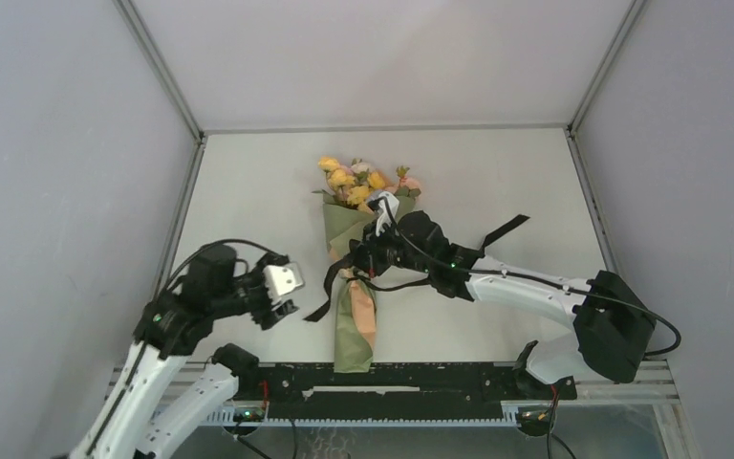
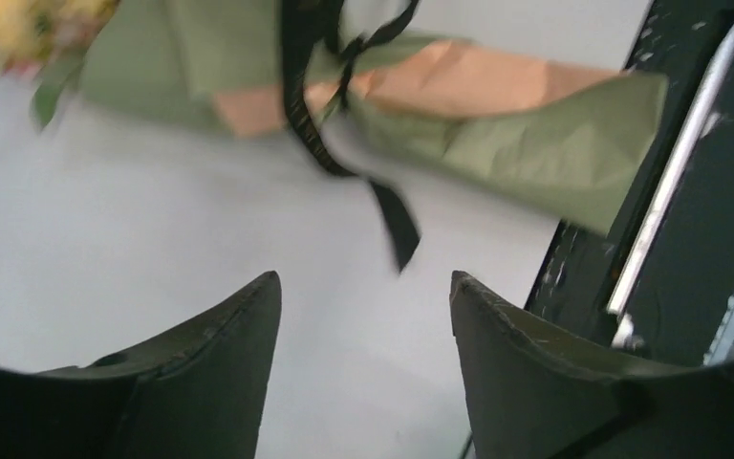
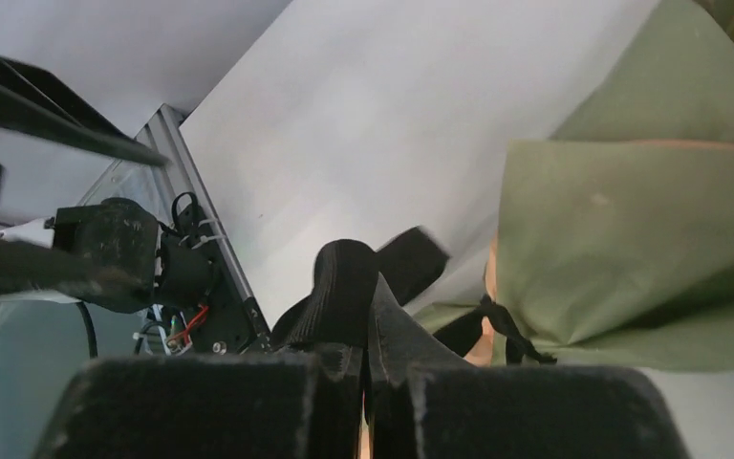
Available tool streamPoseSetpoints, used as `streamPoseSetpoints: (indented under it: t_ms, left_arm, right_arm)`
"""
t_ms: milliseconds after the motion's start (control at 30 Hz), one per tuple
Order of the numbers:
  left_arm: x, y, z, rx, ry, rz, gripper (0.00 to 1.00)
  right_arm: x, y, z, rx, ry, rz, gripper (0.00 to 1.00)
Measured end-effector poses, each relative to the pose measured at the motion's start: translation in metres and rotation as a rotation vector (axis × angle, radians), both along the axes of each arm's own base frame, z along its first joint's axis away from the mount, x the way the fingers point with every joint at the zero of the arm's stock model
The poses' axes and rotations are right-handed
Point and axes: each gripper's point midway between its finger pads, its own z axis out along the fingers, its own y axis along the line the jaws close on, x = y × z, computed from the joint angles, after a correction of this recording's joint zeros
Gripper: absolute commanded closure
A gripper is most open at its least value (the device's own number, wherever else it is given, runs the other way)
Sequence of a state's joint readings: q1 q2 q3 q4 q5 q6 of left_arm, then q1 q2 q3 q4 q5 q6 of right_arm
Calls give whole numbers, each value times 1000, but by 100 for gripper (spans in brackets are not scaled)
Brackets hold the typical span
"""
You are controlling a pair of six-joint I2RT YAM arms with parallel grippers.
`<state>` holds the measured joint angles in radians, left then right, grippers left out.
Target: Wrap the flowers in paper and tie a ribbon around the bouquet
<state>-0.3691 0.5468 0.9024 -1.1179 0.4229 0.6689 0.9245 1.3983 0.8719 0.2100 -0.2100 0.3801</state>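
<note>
**Right claw pinching ribbon, left claw spread**

Top view: the bouquet [image 1: 356, 320] lies mid-table [image 1: 516, 172], blooms away from the arms. The right gripper [image 1: 361, 260] sits at its waist, the left gripper [image 1: 285, 287] well off to the left.
Left wrist: jaws spread above the table, with the ribbon [image 2: 392, 210] trailing ahead.
Right wrist: jaws pressed together on the ribbon, beside the paper [image 3: 631, 239].

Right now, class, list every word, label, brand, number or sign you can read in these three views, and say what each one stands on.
No text can be read in any view.
The ribbon has faint pale marks along its length, too blurred to tell whether they are letters.
The paper, the flowers and the black rail show no print.
</note>
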Motion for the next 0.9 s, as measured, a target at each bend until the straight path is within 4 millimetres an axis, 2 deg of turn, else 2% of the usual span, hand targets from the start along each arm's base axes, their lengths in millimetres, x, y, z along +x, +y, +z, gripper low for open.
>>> streamPoseSetpoints:
  t_ms: [67, 167, 233, 267, 333, 433, 533, 633, 767, 833, 867, 900]
  left_arm:
    - [11, -32, -10, -52, 12, -84, 22]
    - [30, -71, -39, -156, 73, -100, 22]
    - [44, -87, -62, -215, 145, -35, 12]
    - [50, -92, -71, -234, 175, 1, 2]
    - [66, -102, -87, -280, 227, 93, 0]
    - [92, -121, -95, -385, 229, 162, 2]
    - [109, -135, -95, -480, 181, 175, 19]
    - [120, -146, -94, -558, 142, 182, 49]
    - [123, -159, -92, -625, 110, 164, 77]
    - [123, -165, -89, -650, 101, 151, 98]
    - [123, -167, -87, -662, 96, 146, 100]
    - [123, -169, -86, -673, 96, 143, 100]
  right_arm:
    - [1, -4, -6, -8, 49, -26, 100]
    - [4, -11, -14, -20, 97, -57, 100]
    - [8, -15, -16, -19, 127, -81, 100]
    - [11, -17, -17, -18, 140, -97, 100]
    - [19, -23, -19, -15, 165, -138, 100]
    - [26, -30, -21, -10, 204, -184, 100]
    - [26, -30, -23, -2, 229, -191, 100]
    - [25, -28, -27, -3, 256, -193, 100]
    - [23, -26, -26, 4, 266, -192, 100]
    - [23, -26, -26, 6, 268, -191, 100]
    - [23, -26, -26, 6, 268, -191, 100]
    - [22, -26, -26, 6, 269, -190, 95]
